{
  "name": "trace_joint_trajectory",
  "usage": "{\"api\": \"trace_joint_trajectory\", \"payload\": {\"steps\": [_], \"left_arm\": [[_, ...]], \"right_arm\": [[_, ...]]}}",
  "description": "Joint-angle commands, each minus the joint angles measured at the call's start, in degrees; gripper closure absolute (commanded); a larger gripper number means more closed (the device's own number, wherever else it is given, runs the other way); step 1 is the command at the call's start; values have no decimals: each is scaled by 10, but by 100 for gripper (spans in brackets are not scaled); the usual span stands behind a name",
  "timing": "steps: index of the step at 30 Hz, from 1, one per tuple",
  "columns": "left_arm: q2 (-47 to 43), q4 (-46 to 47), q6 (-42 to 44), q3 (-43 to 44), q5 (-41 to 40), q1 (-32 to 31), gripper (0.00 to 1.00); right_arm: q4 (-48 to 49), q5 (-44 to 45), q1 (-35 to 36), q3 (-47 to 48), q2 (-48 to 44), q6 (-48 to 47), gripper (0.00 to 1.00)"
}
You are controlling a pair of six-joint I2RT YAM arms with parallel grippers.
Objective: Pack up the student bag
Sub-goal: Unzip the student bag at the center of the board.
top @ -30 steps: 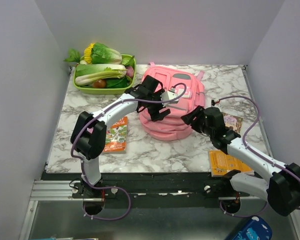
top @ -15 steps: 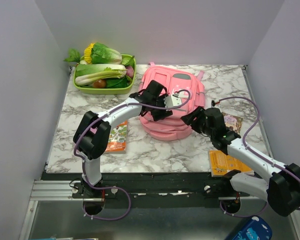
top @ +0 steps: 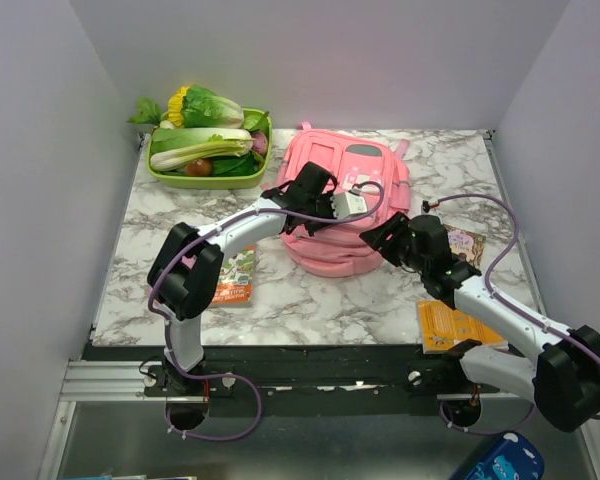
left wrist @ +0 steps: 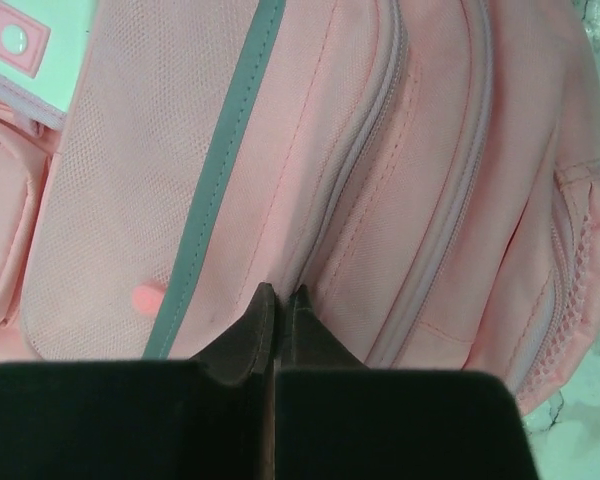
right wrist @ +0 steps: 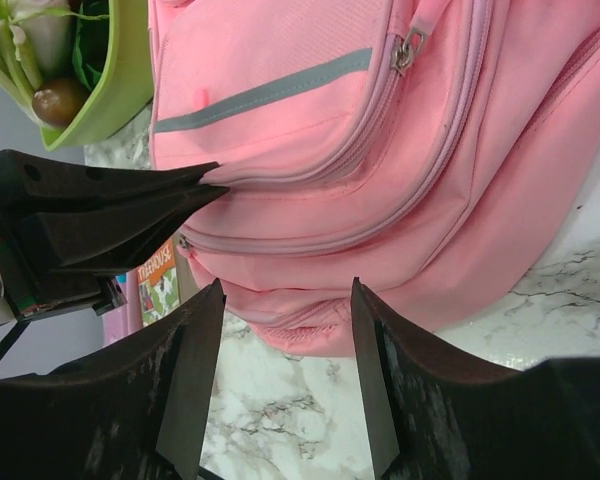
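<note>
The student bag is a big pink backpack lying flat at the table's middle back, its zip pockets facing up. My left gripper is down on its front half, shut. Its black tips meet right at a zip seam between two pockets. Nothing shows between them. The right wrist view shows those same tips touching the seam. My right gripper hangs open just off the bag's near right edge, low over the marble, holding nothing. A metal zip pull sits farther up the bag.
A green tray of vegetables stands at the back left. A picture book lies left of the bag, an orange book at the near right, a small booklet beside the right arm. White walls close in both sides.
My left gripper has slid a little to the right along the bag and gone from open to shut at the zip seam. The right arm has hardly moved.
</note>
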Motion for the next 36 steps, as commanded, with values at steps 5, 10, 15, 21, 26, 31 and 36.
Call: {"api": "trace_joint_trajectory", "payload": {"steps": [5,10,15,21,26,31,36], "left_arm": [[-39,22,-66,38,24,0,100],[-49,1,-99,59,60,3,100],[-49,-21,-125,95,83,5,100],[-53,-34,-132,93,100,4,100],[-55,-34,-128,80,96,5,100],[-58,-34,-142,82,107,4,100],[-87,-43,-202,53,127,23,29]], "right_arm": [[20,-24,-3,12,18,25,36],[46,-50,-4,19,37,40,36],[62,-55,-3,29,53,52,36],[78,-45,-3,51,78,56,36],[121,-59,-3,50,95,68,37],[135,-59,-3,56,123,77,50],[155,-41,-3,57,143,85,74]]}}
